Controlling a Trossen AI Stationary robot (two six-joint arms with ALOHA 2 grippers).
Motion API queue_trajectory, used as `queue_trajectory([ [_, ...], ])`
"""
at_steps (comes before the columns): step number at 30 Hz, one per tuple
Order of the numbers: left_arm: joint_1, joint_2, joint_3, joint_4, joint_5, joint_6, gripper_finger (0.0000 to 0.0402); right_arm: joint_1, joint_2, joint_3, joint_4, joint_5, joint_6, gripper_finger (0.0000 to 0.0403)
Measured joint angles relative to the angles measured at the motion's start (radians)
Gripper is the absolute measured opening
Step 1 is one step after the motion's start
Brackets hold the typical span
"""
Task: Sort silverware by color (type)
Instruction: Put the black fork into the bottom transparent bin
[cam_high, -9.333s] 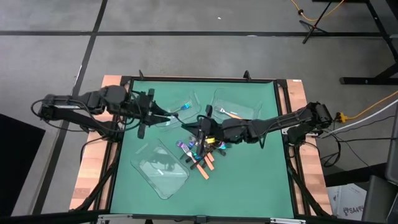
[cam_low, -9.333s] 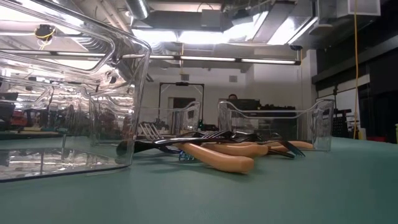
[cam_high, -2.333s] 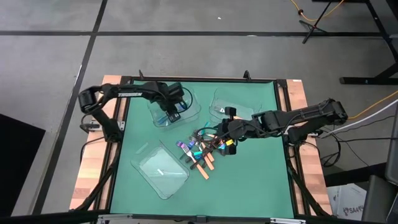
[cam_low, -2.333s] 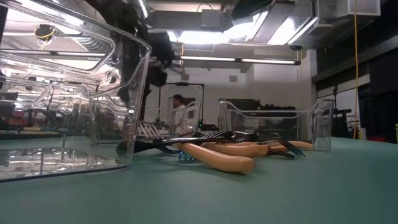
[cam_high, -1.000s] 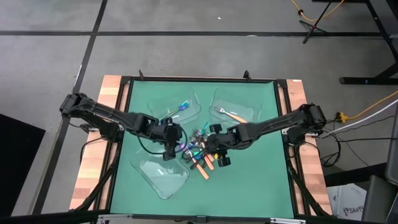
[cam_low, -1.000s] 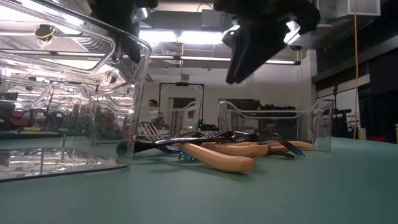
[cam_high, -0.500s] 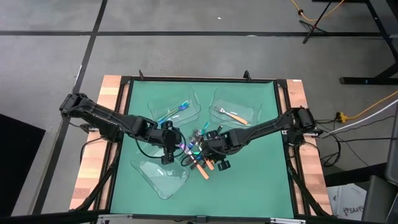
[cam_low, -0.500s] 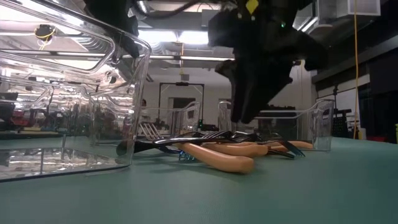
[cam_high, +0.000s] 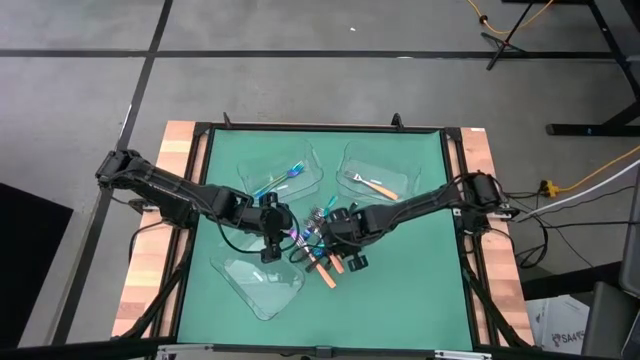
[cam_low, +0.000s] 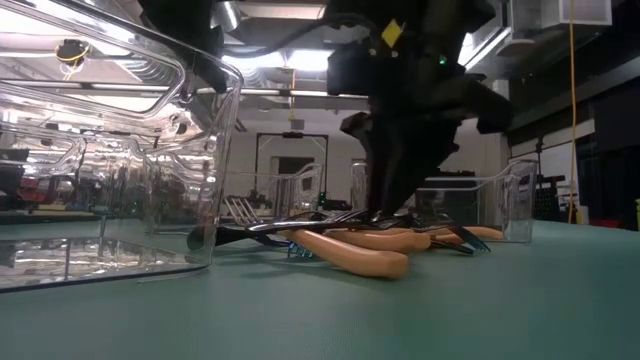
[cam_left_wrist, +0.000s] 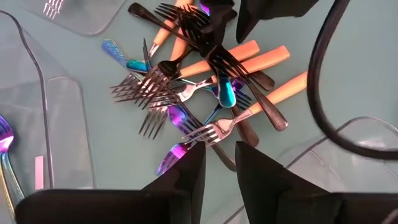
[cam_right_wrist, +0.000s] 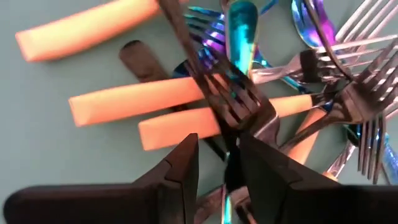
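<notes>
Jaws: both pairs apart, nothing held.

High view: left gripper (cam_high: 272, 228) and right gripper (cam_high: 340, 238) flank the silverware pile (cam_high: 322, 243), the right low to pick, the left waiting higher up.

Left wrist view: fingers above the pile's near edge.

Right wrist view: fingers straddle a dark fork (cam_right_wrist: 233, 102) lying across orange handles, seemingly lined up to grasp.

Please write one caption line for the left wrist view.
Left gripper open above tangled silverware pile on the green table.

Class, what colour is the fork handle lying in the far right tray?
Orange handle, best seen in the high view.
</notes>
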Motion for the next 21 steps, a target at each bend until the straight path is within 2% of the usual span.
queue_trajectory([
  [21,0.0,0.0,0.0,0.007,-0.001,0.0,0.0081,-0.038,0.037,0.0,0.028,-0.025,-0.024,0.0113],
])
